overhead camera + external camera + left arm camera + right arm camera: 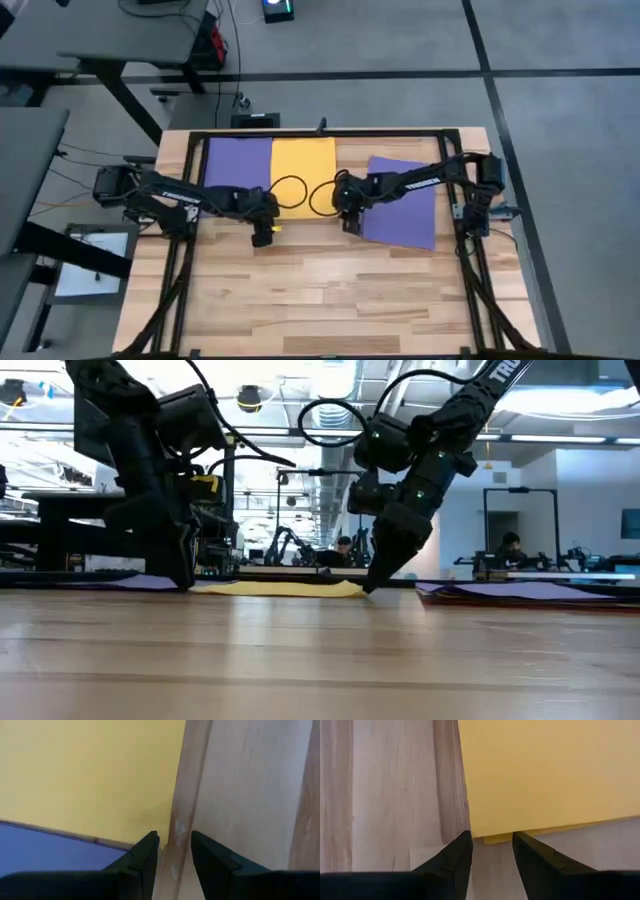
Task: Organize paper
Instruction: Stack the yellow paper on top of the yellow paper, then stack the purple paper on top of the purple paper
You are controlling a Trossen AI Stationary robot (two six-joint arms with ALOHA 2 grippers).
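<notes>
A yellow sheet (303, 172) lies flat at the table's far middle. One purple sheet (236, 160) lies along its left side, and another purple sheet (404, 200) lies askew to the right. My left gripper (263, 236) points down at the yellow sheet's near left corner (150, 832), fingers slightly open. My right gripper (350, 222) points down at the yellow sheet's near right corner (481, 834), also slightly open. There a second yellow layer (496, 839) peeks out under the top one. My left gripper stands tips down, its fingers on either side of the yellow sheet's near edge (176, 827); I cannot tell whether they touch it. My right gripper's fingers (455, 851) flank the yellow corner, tips at table height (368, 588); I cannot tell whether they touch the sheet.
A black frame (320, 133) rims the table, with rails down both sides. Cable loops (290, 190) hang over the yellow sheet. A white printed sheet (95, 262) lies on a side stand off the left edge. Bare wood (320, 290) fills the near half.
</notes>
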